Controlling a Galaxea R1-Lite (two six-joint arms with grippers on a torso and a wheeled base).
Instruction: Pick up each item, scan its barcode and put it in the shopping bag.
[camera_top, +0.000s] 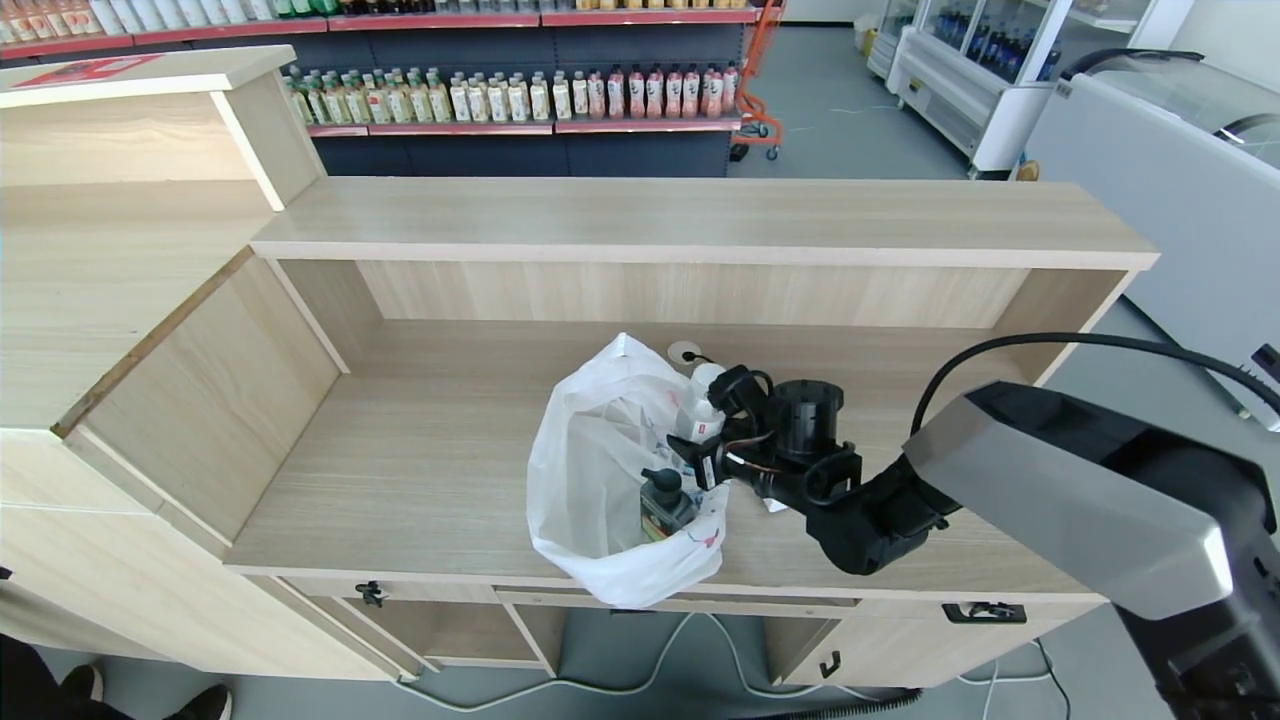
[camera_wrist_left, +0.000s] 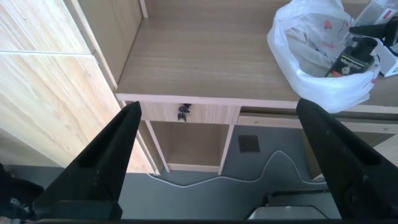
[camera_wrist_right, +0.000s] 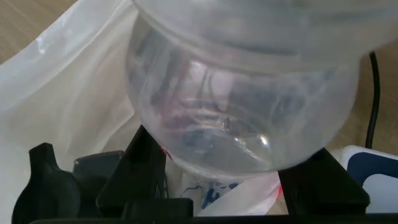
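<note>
A white plastic shopping bag (camera_top: 600, 480) stands open on the wooden counter (camera_top: 420, 470). Inside it stands a dark pump bottle (camera_top: 663, 503), also seen in the left wrist view (camera_wrist_left: 351, 59) and the right wrist view (camera_wrist_right: 93, 180). My right gripper (camera_top: 700, 452) is at the bag's right rim, shut on a clear bottle (camera_top: 705, 405) with a white cap and red label. That clear bottle (camera_wrist_right: 242, 106) looms large between the black fingers (camera_wrist_right: 143, 171), over the bag (camera_wrist_right: 68, 93). My left gripper (camera_wrist_left: 217, 186) hangs open, high in front of the counter's left part, holding nothing.
A raised shelf (camera_top: 700, 215) and side walls enclose the counter at the back and left. A small white round object (camera_top: 685, 352) with a black cable lies behind the bag. A white and blue object (camera_wrist_right: 373, 165) sits beside the bag. Cables trail on the floor below.
</note>
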